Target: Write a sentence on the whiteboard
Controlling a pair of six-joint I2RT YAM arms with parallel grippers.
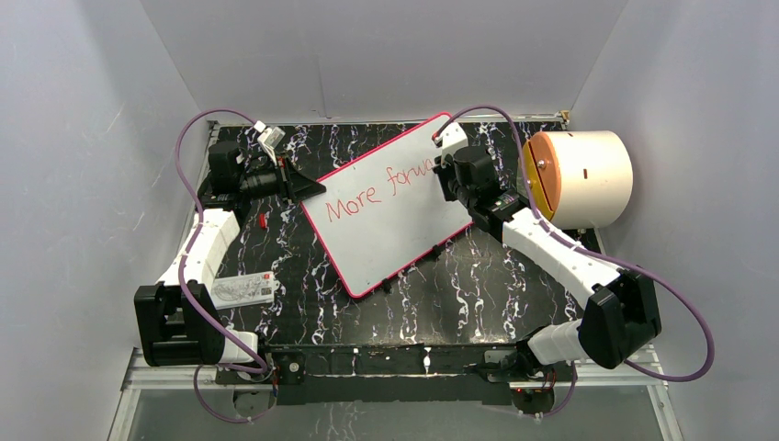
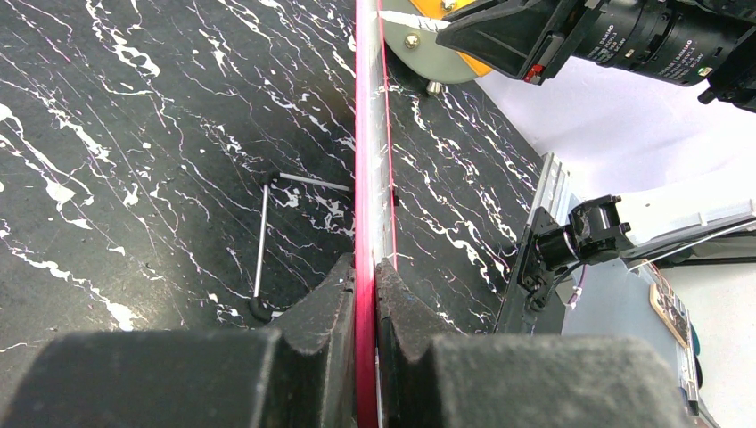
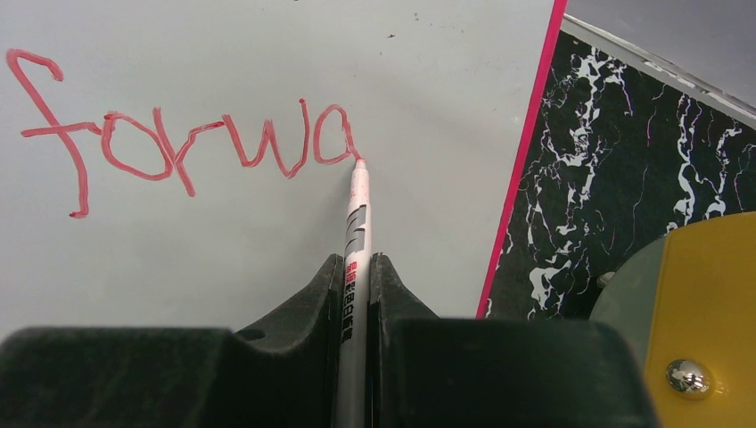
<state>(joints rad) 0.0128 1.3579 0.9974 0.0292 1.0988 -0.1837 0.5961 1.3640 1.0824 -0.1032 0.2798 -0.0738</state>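
Seen from above, the whiteboard [image 1: 386,230] stands propped up slantwise on the black marbled worktop [image 1: 478,294], in the middle and toward the far edge. One rounded corner almost reaches that far edge.

Your left gripper [image 2: 365,267] is closed narrow on the board's red-pink rim, at the corner that points to the left edge. The left wrist view shows the rim edge-on, pinched between both fingers.

Your right gripper [image 3: 355,267] is closed on a white marker [image 3: 358,209]. The marker juts straight out between the fingers, and its red tip touches the board.

The sentence [image 1: 367,197] is red handwriting that slopes up toward the far right corner. It reads "More forwa". The tip rests at the tail of the last "a", near the board's right-hand rim. From above, the right gripper covers the end of that word.

A small white printed card [image 1: 244,289] lies near the left edge beside the left arm, apart from the board. A small red object [image 1: 263,220] lies between card and board; you cannot tell what it is. A cream cylinder [image 1: 579,179] with an orange face sits at the right edge, just beside the right arm. A thin wire stand [image 2: 263,241] shows beside the board in the left wrist view.
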